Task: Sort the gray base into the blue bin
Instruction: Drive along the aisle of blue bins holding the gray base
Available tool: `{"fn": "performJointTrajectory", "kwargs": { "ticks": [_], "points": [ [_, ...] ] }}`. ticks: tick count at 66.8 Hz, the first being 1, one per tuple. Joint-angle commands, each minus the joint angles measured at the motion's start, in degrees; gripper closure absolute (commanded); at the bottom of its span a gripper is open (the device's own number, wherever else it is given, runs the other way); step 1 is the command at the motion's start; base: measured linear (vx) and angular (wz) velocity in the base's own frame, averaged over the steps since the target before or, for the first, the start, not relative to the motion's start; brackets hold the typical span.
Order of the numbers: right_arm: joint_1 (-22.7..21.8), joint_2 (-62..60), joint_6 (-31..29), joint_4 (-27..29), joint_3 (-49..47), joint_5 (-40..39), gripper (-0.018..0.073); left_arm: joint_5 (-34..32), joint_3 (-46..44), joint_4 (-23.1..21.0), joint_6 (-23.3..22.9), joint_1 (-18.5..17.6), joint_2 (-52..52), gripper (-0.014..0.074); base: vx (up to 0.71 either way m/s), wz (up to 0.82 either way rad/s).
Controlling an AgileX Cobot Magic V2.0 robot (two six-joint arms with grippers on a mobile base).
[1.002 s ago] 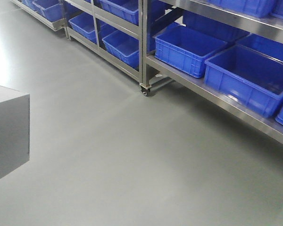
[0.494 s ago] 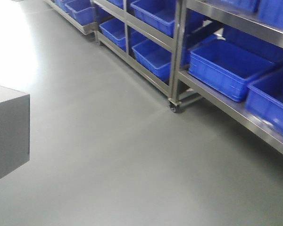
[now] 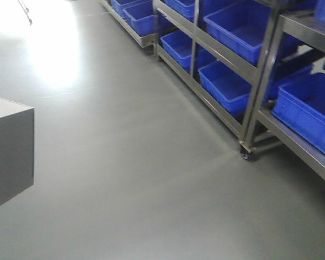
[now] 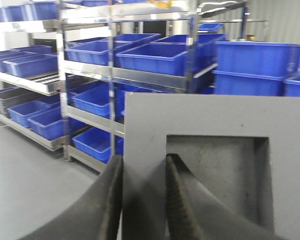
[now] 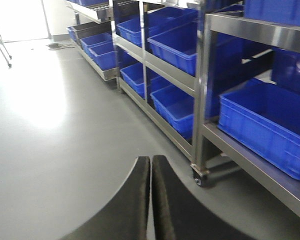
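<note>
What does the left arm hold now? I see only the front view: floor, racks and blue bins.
Observer: In the left wrist view the left fingers clamp the gray base by one wall of its square recess.
Operator: Is the right arm free to help?
Observer: In the right wrist view the right fingers are shut together with nothing between them.
</note>
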Motion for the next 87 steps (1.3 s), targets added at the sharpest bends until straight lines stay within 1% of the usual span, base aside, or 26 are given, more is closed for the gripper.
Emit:
{"fn": "performJointTrajectory", "kwargs": {
  "ticks": [1,87],
  "points": [
    [-0.15,1.03,-0.70,-0.26,0.12,-4.17,0.0564,-6.25,-1.65,-0.58,-0.41,0.14,0.46,0.0603,0.46,0.30],
    [-0.15,1.03,-0.70,-0.26,0.12,-4.17,0.0564,-6.25,-1.65,-0.58,-0.41,0.14,0.46,0.0603,0.42,0.30]
  ]
}}
